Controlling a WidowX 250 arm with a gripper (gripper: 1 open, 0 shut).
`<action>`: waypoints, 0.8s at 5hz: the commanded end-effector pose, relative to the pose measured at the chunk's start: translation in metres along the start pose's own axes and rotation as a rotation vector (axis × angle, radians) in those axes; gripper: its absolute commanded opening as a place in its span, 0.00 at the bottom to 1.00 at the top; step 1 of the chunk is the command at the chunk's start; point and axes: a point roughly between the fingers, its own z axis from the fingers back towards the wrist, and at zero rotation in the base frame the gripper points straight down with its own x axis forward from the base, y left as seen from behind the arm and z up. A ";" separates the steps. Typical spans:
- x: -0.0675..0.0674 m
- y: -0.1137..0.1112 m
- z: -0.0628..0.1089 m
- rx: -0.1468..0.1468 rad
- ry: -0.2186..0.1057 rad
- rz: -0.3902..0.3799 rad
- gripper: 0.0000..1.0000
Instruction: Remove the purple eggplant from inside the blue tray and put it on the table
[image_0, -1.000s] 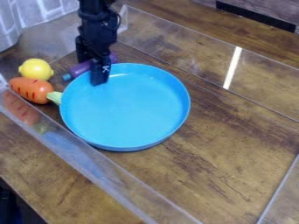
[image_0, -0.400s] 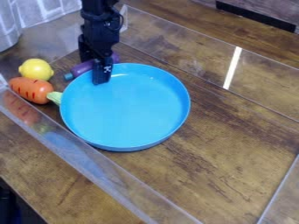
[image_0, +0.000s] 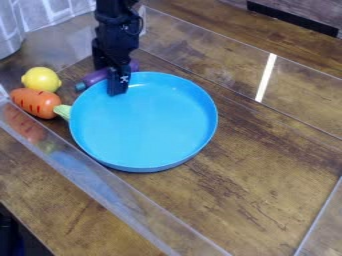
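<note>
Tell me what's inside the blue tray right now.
The blue tray looks empty. The purple eggplant lies outside its far-left rim on the table, under the open gripper, which hides part of it.

table (image_0: 267, 180): wood planks, glossy clear coat | blue tray (image_0: 201, 140): smooth plastic, slight sheen

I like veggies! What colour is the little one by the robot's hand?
Dark purple: the eggplant, seen in the camera view, partly hidden by the hand.

A bright blue tray (image_0: 147, 125) sits on a glossy dark brown wood-grain table (image_0: 254, 190). Left of the tray are a purple eggplant (image_0: 91, 80), a yellow lemon (image_0: 42, 79) and an orange carrot (image_0: 36, 102).
</note>
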 end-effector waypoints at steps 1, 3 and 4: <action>0.009 -0.011 -0.010 -0.003 -0.001 -0.015 1.00; 0.013 -0.011 -0.015 0.002 0.001 -0.016 1.00; 0.015 -0.012 -0.016 0.005 0.001 -0.020 1.00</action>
